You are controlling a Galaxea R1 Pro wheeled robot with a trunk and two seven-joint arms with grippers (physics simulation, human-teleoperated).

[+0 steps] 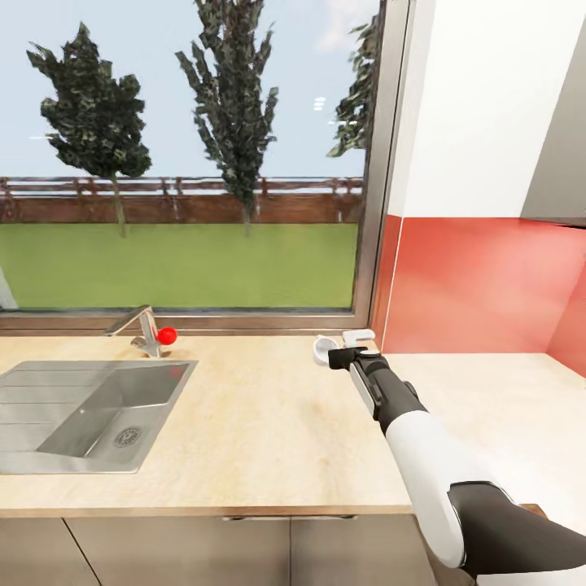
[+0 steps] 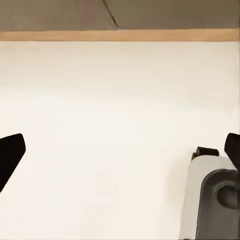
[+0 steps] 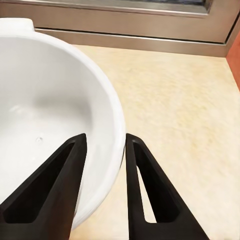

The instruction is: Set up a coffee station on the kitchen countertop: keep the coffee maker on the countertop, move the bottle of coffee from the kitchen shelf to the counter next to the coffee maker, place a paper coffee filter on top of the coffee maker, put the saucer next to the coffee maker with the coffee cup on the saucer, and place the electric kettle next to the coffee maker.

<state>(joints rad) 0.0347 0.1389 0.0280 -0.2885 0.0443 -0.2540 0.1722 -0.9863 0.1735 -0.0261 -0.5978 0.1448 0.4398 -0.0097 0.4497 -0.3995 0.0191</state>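
Gripping white cup (image 3: 50, 115) rim, right pincer (image 3: 105, 142) over beige countertop (image 1: 260, 423) by window (image 1: 187, 155); left pincer (image 2: 120, 150) spread wide.

we look across a pale wooden countertop (image 1: 260, 423) toward a wide window (image 1: 187, 155) with a grey frame; beyond it lie grass, a fence and tall trees under a bright sky. a steel sink (image 1: 89, 411) sits in the counter, its faucet (image 1: 140, 327) bearing a red knob. to the right we see a red backsplash (image 1: 480, 285), a white wall above, and cabinet fronts (image 1: 203, 549) below.
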